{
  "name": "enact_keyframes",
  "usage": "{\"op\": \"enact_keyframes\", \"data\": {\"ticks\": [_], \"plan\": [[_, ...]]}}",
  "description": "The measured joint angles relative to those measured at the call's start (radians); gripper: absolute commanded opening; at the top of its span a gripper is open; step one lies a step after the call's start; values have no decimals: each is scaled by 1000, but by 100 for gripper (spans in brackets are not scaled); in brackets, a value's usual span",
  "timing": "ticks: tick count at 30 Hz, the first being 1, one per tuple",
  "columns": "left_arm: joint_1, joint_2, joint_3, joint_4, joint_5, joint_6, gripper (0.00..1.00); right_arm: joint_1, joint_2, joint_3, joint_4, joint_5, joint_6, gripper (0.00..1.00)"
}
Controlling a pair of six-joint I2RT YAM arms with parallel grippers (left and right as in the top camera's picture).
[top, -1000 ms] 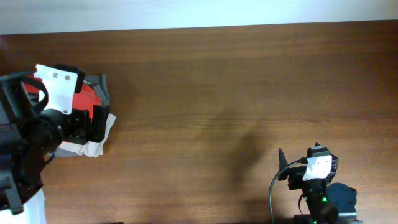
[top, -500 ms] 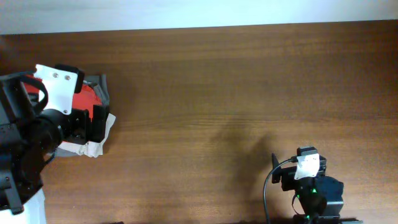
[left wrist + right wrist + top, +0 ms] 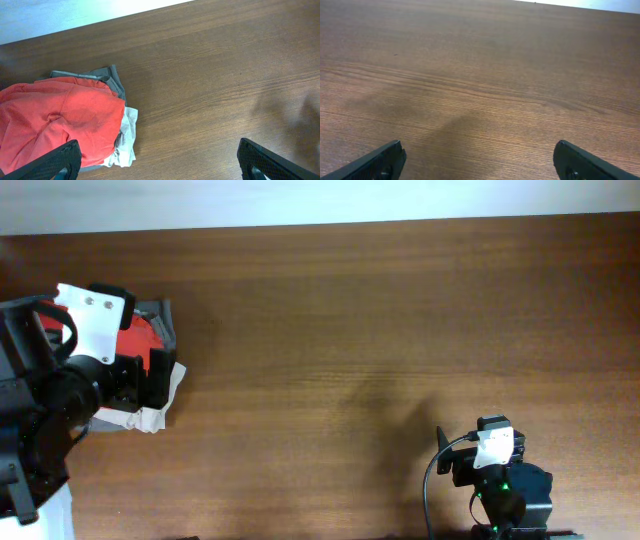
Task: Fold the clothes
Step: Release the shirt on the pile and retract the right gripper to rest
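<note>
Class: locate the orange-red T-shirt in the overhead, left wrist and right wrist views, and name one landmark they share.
Overhead: the T-shirt lies at the far left, partly hidden by the left arm.
Left wrist: the T-shirt is at lower left, crumpled on a grey garment.
Right wrist: not in view.
Shared landmark: the wooden table, with the pale strip beyond its far edge.

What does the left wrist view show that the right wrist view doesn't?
Left wrist only: the red shirt heaped on a grey garment and a white garment, left of the open left gripper. Right wrist only: the open right gripper over bare wood. Both: the wooden table, and jaws holding nothing.
</note>
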Motion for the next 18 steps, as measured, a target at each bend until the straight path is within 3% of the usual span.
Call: {"op": "enact_keyframes", "data": {"ticks": [18], "plan": [[-18,-18,-8,1,-7,0,100,0,0,0,0,0,0,99]]}}
